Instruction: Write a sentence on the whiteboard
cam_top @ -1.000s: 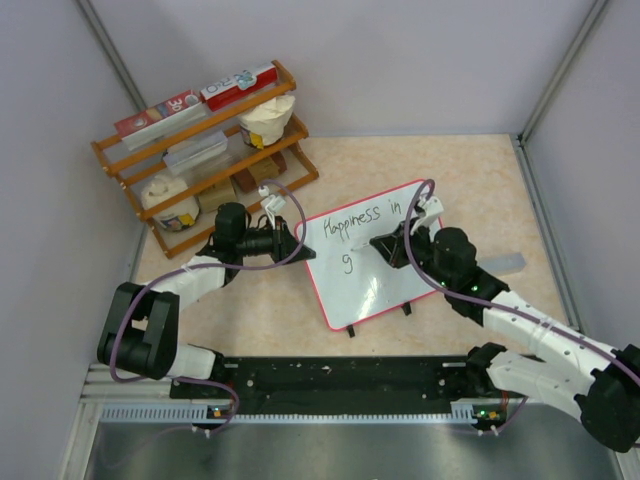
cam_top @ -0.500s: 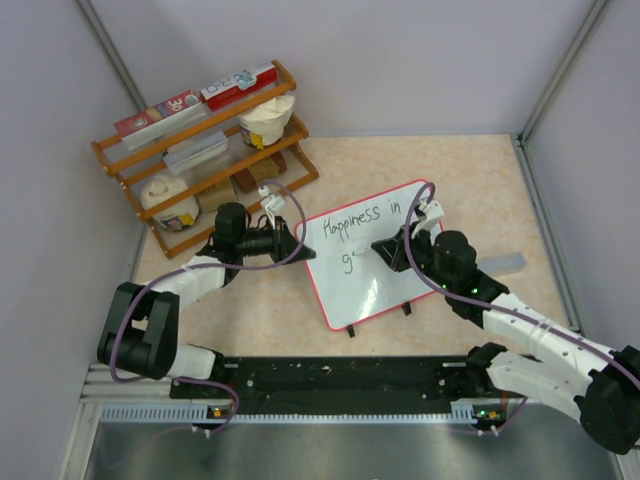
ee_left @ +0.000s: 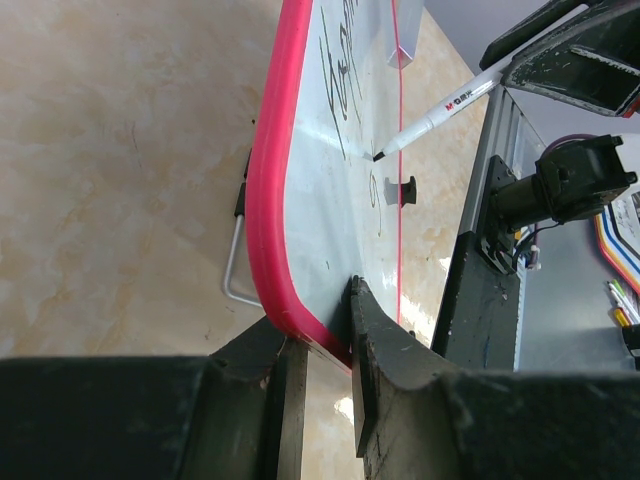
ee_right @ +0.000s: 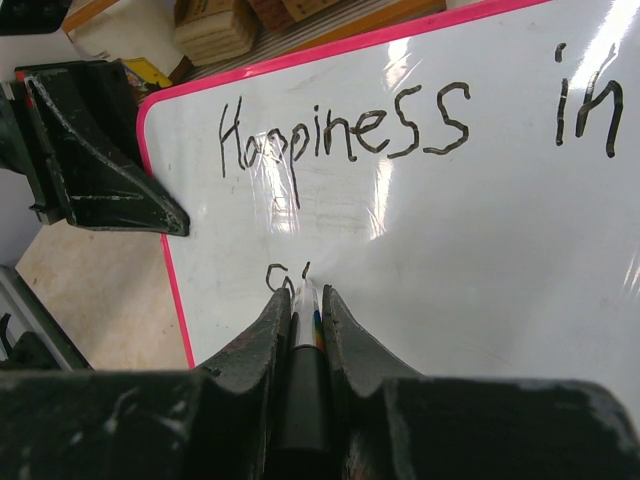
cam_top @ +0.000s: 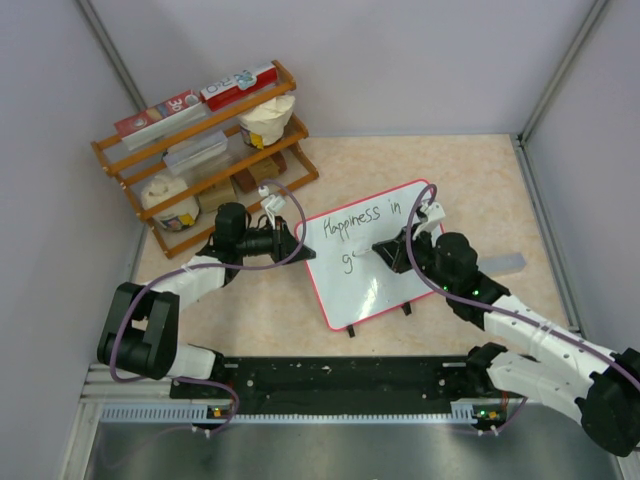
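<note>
We write the sentence (ee_right: 400, 125), now just past the "g".
Since a second ago our marker (ee_left: 455, 100) tip has slid slightly right. Right fingers (ee_right: 262, 340) clench the slim white marker; left fingers (ee_left: 385, 350) pinch the left edge of the glossy, red-rimmed, round-cornered whiteboard (cam_top: 385, 285) mid-desk (cam_top: 470, 175).

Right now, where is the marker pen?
The marker is clamped in the right gripper, right of centre in the top view, its tip on the whiteboard just under the word Happiness.
</note>
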You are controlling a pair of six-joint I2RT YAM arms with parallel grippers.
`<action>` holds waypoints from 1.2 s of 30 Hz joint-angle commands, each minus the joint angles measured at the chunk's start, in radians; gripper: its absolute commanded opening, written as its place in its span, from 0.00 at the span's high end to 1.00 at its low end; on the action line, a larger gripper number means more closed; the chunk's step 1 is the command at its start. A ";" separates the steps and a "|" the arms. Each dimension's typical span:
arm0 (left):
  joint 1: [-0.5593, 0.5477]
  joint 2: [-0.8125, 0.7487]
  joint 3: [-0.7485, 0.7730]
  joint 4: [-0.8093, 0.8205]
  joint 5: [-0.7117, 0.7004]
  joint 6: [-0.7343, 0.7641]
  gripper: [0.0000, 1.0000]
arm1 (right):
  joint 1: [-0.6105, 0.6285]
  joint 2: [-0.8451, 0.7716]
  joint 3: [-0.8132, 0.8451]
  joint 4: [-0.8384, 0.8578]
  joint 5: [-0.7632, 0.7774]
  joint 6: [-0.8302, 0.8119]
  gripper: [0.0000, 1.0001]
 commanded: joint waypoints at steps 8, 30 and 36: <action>-0.027 0.012 -0.021 -0.046 -0.052 0.153 1.00 | -0.008 0.000 0.045 0.065 0.001 0.006 1.00; -0.027 0.004 -0.021 -0.052 -0.058 0.156 1.00 | -0.008 0.066 0.053 0.085 0.010 0.008 1.00; -0.027 0.006 -0.021 -0.052 -0.055 0.154 1.00 | -0.009 0.047 0.035 0.048 0.022 -0.003 1.00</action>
